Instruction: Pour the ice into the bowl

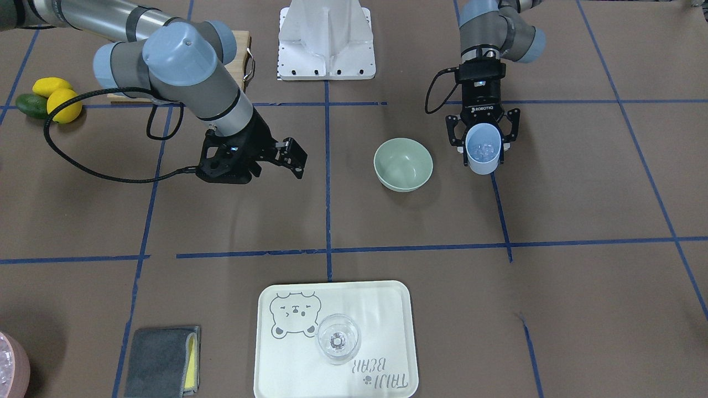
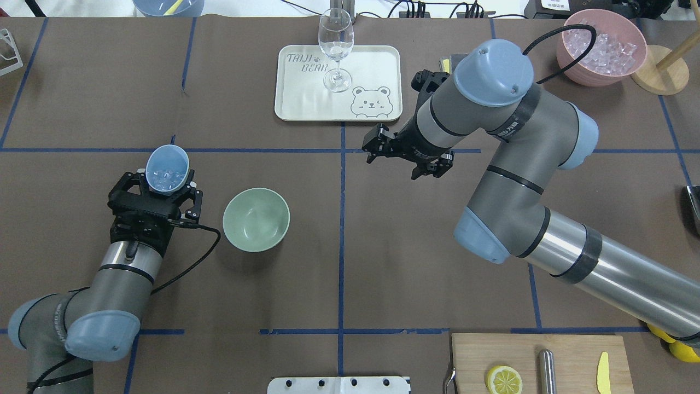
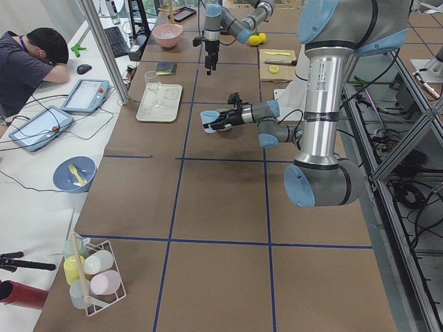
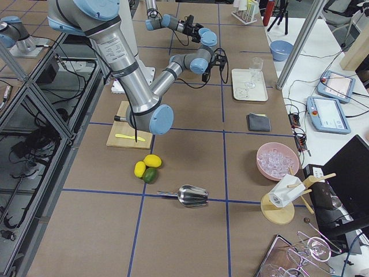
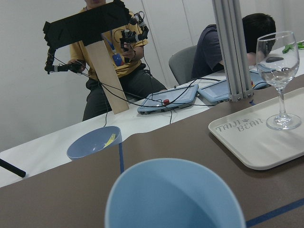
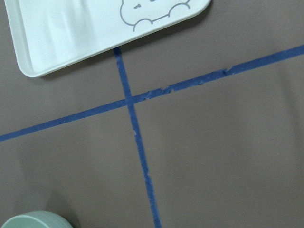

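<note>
ice lies in the light blue cup, mouth upward, gripped between the jaws of the left gripper. the cup is near the pale green bowl on the table, not touching it. the right gripper hangs over the table with jaws spread, holding nothing, on the side of the bowl away from the cup.

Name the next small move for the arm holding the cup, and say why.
Probably shift the left pincer to the robot's right until its light blue plastic cup hangs over the round sage-green bowl. The clear ice chunks sit in the cup, the bowl looks empty, and the cup is beside it, not above.
</note>
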Available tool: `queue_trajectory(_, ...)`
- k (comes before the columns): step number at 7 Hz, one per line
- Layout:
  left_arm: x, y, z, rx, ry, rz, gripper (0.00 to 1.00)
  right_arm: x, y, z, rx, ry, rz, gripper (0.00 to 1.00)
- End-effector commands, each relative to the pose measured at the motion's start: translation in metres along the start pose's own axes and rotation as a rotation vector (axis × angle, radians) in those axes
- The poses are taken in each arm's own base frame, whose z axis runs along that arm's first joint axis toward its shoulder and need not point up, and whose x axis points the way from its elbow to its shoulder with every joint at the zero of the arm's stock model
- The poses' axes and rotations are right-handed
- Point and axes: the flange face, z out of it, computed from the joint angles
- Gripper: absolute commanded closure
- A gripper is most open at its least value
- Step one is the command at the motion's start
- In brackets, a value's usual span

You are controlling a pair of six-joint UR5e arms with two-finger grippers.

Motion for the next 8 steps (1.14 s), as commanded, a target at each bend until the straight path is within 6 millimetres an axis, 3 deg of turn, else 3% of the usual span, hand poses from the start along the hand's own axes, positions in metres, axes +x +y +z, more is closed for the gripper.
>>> queue_trajectory(1, 0.049, -0.003, -0.007, 0.002, -0.074, 0.175, 1.00, 0.016, -0.011, -0.010, 0.009, 0.002, -0.009, 0.00)
queue_trajectory(5, 0.062, 0.001, -0.014, 0.035, -0.170, 0.699, 1.00, 0.022, -0.019, -0.015, 0.006, 0.003, 0.001, 0.00)
queue_trajectory(8, 0.074, 0.011, -0.028, 0.029, -0.161, 0.978, 1.00, 0.030, -0.020, -0.012, 0.005, 0.008, 0.003, 0.00)
